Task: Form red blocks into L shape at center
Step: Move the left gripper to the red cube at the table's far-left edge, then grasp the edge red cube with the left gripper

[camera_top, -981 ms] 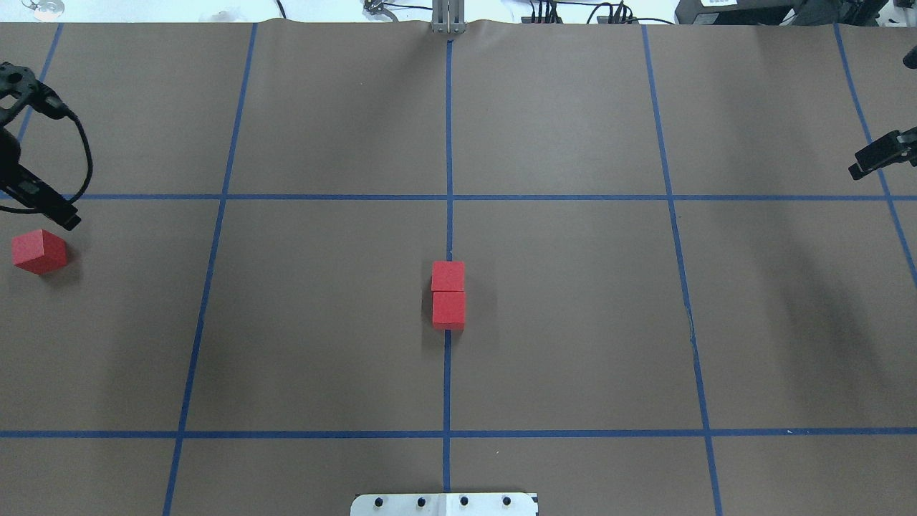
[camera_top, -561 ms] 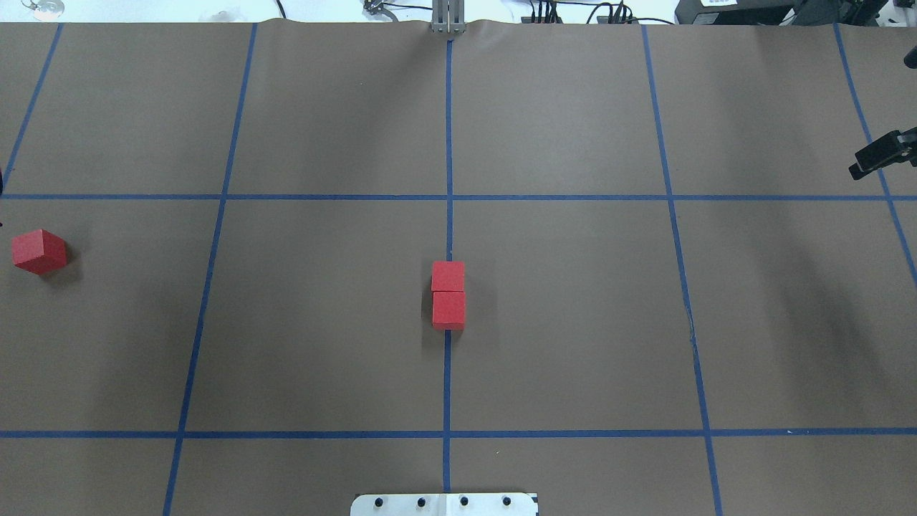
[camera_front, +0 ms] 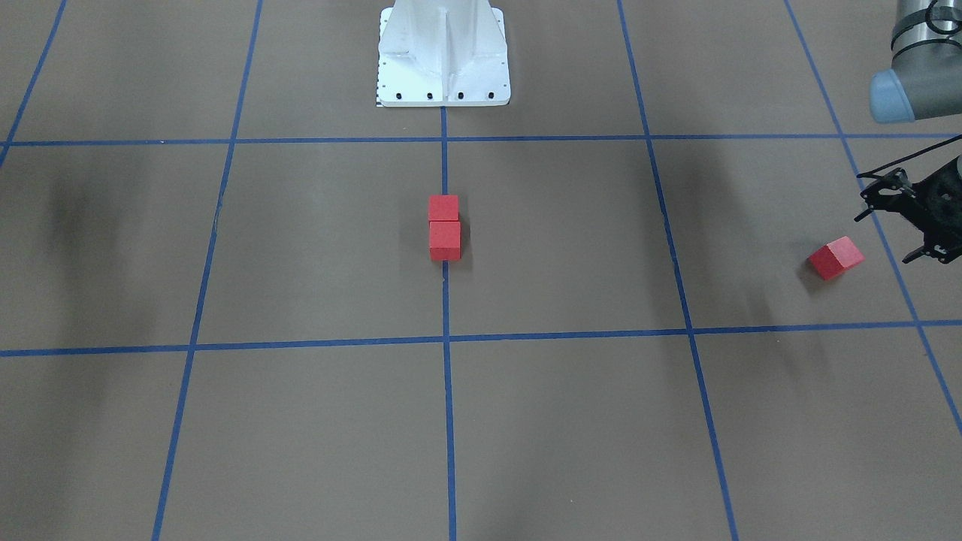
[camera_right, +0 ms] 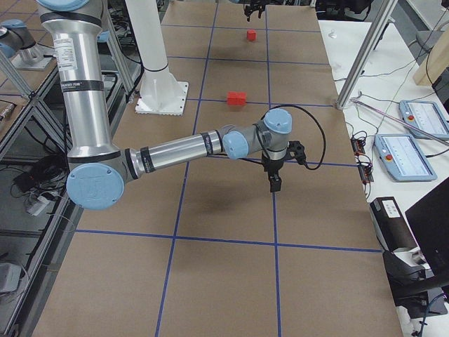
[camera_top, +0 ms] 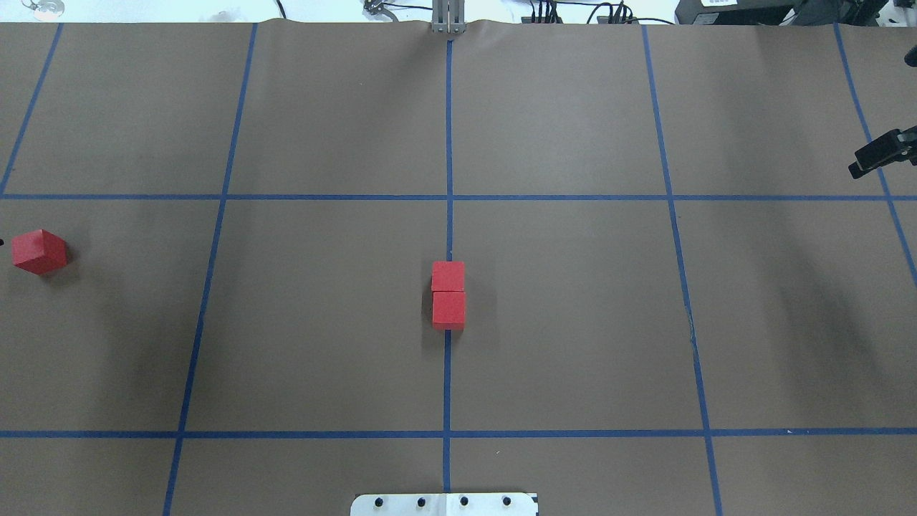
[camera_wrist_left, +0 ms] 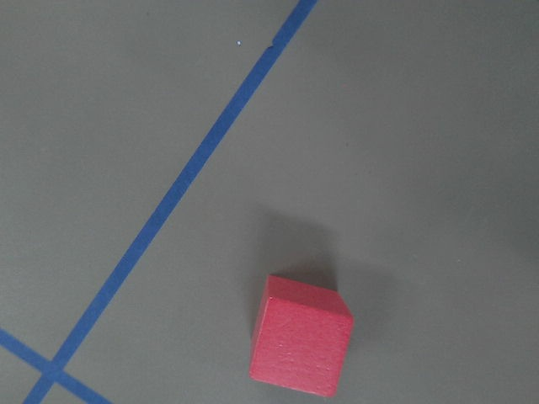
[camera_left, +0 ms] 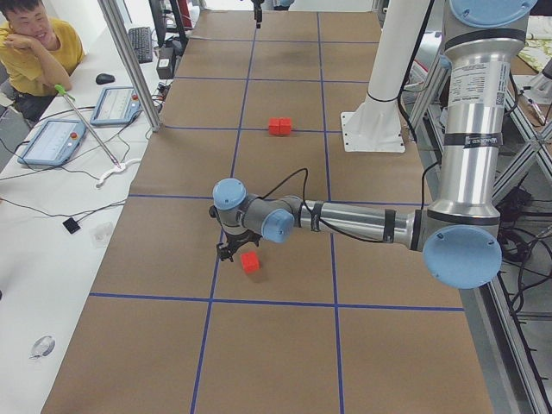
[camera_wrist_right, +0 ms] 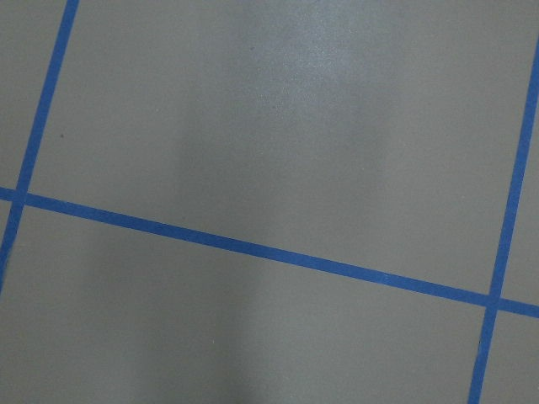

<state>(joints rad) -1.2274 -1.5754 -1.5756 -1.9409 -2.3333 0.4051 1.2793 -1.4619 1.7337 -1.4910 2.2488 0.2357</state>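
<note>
Two red blocks (camera_top: pixel 448 276) (camera_top: pixel 448 309) sit touching in a straight line on the vertical blue tape line at the center (camera_top: pixel 447 358); they also show in the front view (camera_front: pixel 443 207) (camera_front: pixel 445 240). The third red block (camera_top: pixel 39 251) lies alone at the far left, turned at an angle, also in the front view (camera_front: pixel 836 258) and the left wrist view (camera_wrist_left: pixel 301 347). My left gripper (camera_front: pixel 885 225) is open and empty, just beside this block on its outer side. My right gripper (camera_top: pixel 863 166) hangs at the far right edge, open and empty.
The white robot base plate (camera_top: pixel 444 504) sits at the near table edge on the middle line. A metal post (camera_top: pixel 448 18) stands at the far edge. An operator (camera_left: pixel 34 43) sits by tablets beyond the far side.
My left gripper has moved left, out of the overhead view. The three blocks and the right gripper have not moved.
</note>
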